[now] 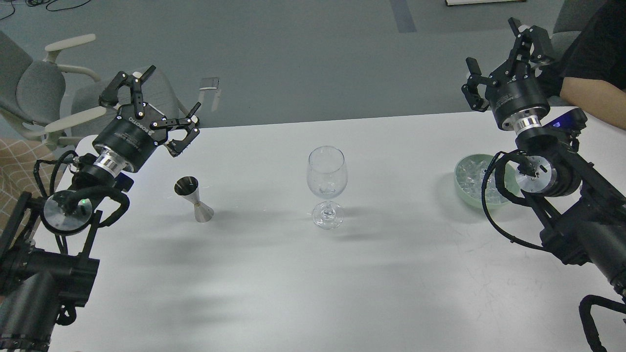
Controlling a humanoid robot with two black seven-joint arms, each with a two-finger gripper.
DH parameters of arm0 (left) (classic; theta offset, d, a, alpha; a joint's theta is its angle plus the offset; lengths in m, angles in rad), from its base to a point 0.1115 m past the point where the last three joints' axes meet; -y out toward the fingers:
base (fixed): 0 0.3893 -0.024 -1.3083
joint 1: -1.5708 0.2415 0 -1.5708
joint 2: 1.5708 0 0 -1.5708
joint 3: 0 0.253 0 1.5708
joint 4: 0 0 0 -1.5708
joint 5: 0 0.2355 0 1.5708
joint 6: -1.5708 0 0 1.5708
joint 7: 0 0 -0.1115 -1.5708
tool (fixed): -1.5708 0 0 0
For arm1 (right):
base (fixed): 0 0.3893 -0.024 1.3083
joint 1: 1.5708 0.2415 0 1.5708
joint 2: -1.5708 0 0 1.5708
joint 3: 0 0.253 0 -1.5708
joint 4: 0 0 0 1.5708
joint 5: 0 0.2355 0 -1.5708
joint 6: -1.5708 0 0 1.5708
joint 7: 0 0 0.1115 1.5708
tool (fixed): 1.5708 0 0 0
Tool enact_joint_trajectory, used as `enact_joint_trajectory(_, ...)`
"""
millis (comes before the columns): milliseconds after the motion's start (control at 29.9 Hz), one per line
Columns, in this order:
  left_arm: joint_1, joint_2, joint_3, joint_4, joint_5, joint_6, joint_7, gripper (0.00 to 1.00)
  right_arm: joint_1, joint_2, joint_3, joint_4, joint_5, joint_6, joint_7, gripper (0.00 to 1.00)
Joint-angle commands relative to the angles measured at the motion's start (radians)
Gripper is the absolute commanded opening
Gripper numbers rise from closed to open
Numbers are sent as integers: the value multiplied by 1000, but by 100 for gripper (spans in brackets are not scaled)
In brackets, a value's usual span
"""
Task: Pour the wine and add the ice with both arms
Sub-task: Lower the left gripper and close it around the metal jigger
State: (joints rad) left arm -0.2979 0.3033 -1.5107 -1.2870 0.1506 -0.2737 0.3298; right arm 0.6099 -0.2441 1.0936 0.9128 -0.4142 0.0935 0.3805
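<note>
A clear wine glass (326, 182) stands upright at the middle of the white table (313, 283). A small steel jigger (193, 199) stands left of it. A pale green bowl (461, 182) at the right holds the ice (473, 182), a heap of small clear cubes, partly hidden by my right arm's cable. My left gripper (150, 113) is open and empty, raised above the table's far left corner, up and left of the jigger. My right gripper (503, 61) is open and empty, raised beyond the bowl near the far edge.
Grey office chairs (29, 93) stand beyond the table's left corner. A person's forearm (589, 95) rests at the far right edge, next to a dark device with a blue screen (562, 119). Grey floor lies behind the table.
</note>
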Motion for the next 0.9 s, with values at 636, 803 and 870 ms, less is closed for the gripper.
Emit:
enact_joint_trajectory(636, 571, -200, -286, -439, -79, 271, 138, 98, -24, 0, -1, 3, 0, 0, 0, 100)
enact_joint_trajectory(803, 585, -265, -283, -434, -77, 258, 133, 98, -30, 2, -3, 3, 0, 0, 0, 100)
enact_joint_trajectory(870, 585, -294, -278, -419, -66, 258, 129, 98, -30, 2, -1, 3, 0, 0, 0, 100)
